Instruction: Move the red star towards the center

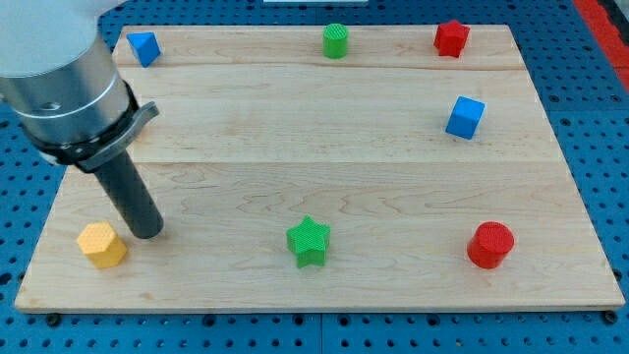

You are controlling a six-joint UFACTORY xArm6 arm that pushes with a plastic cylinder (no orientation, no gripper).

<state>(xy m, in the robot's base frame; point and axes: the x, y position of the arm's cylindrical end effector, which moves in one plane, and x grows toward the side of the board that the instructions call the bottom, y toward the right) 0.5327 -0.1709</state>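
The red star sits near the board's top right corner. My tip rests on the board at the view's lower left, far from the red star. It stands just to the right of the yellow hexagonal block, very close to it; contact is not clear. The arm's grey body fills the view's upper left.
A blue block lies at the top left, a green cylinder at top middle, a blue cube at the right, a green star at bottom middle, a red cylinder at bottom right. The wooden board lies on blue pegboard.
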